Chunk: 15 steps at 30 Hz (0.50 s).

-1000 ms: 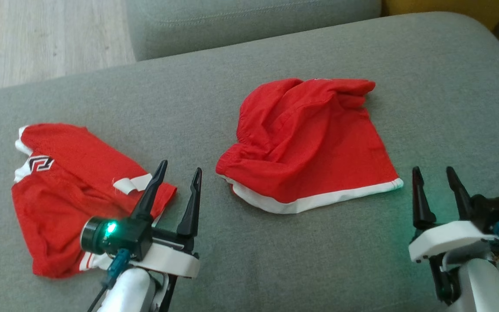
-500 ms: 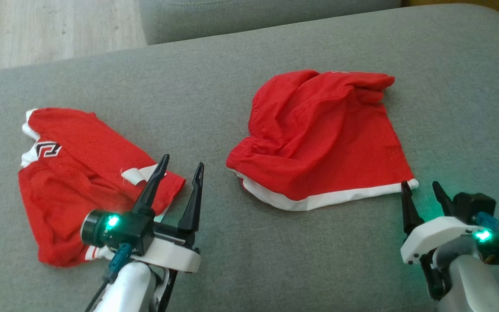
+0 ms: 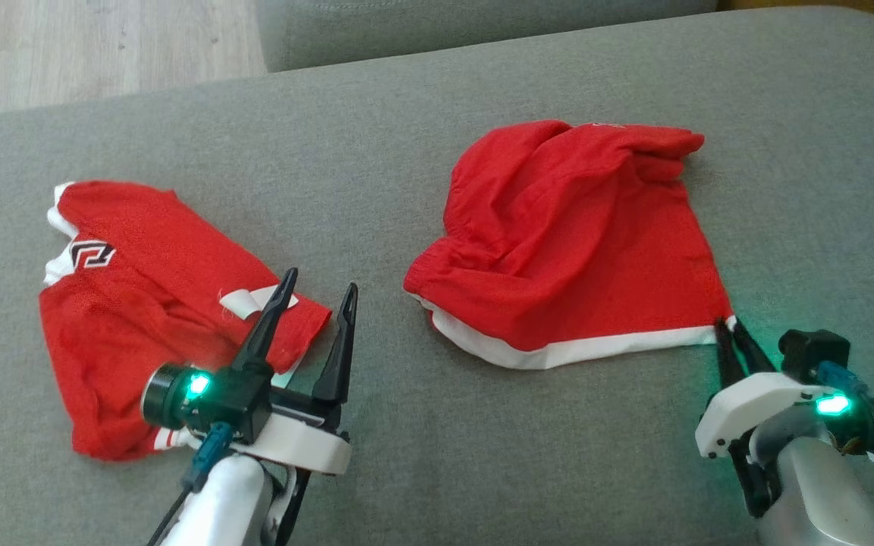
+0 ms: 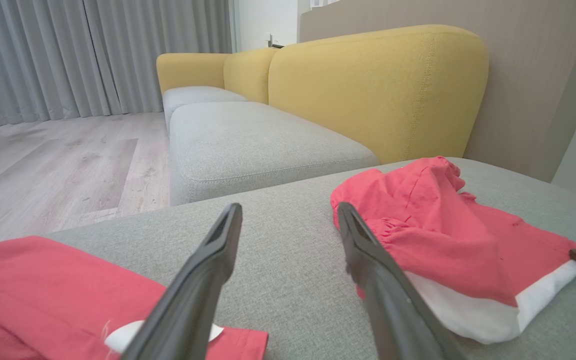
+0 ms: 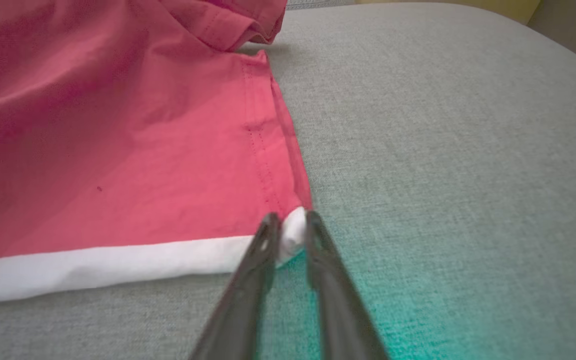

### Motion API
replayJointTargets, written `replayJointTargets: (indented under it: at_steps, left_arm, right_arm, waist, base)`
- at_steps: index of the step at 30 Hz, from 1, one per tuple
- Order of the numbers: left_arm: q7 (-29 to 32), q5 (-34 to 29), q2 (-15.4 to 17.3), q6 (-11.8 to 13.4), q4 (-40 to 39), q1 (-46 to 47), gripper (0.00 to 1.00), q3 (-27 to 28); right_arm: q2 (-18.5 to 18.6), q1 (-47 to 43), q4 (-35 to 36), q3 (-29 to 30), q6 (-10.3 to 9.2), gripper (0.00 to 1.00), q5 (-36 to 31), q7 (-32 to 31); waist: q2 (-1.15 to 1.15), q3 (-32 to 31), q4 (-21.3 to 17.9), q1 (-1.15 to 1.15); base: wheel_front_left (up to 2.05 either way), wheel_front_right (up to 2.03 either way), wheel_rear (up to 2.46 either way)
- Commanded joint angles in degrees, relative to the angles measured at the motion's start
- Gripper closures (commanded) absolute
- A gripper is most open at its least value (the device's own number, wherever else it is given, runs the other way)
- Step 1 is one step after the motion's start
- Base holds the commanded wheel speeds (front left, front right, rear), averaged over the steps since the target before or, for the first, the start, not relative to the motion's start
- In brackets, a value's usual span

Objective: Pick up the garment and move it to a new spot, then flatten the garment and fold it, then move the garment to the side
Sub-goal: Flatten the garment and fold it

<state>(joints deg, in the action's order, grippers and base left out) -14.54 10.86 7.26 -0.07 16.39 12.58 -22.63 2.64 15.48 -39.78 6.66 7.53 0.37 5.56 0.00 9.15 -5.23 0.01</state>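
As I read it from here: the red shorts [image 3: 573,243] lie crumpled on the grey sofa cushion [image 3: 376,136], over toward my right arm. The waistband is bunched and the white hem [image 3: 558,350] is nearest me.
Right gripper [image 3: 737,334]: the jaws are drawn in on the hem's right corner, with white cloth pinched between the tips, low against the cushion.
Left gripper [image 3: 321,279]: the jaws are spread wide and hold nothing. It hovers between the shorts and a second red garment [image 3: 141,303], with one finger over that garment's near corner.
Step in hand: I judge this to be the first pick-up. The corner is taken, but the cloth is not yet off the cushion.
Next move: I would bring the left gripper across to the hem's other end and close there. Then I would raise both arms together, so the shorts hang by the hem for the carry to a new spot.
Watch for: such a thin corner pinch may slip under the lift, and my left jaws must not snag the other garment.
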Motion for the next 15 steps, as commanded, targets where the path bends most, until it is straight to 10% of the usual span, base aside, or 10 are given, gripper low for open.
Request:
replayJointTargets:
  at_steps: [1,15]
  left_arm:
    - [-0.5,-0.3,0.9,-0.2,-1.4,2.1,0.00,1.7]
    - [6.7,-3.1,3.8,-5.8,4.8,6.6,0.00,-6.7]
  right_arm:
    - [0.2,1.7,1.2,-1.0,-0.04,1.00,-0.5,1.0]
    - [0.2,2.9,3.5,3.9,-0.04,1.00,-2.1,0.4]
  waist:
    - [0.00,-0.3,-0.3,-0.01]
    - [0.00,0.7,-2.3,-0.01]
  base:
    - [0.00,0.00,0.00]
    - [0.00,0.00,0.00]
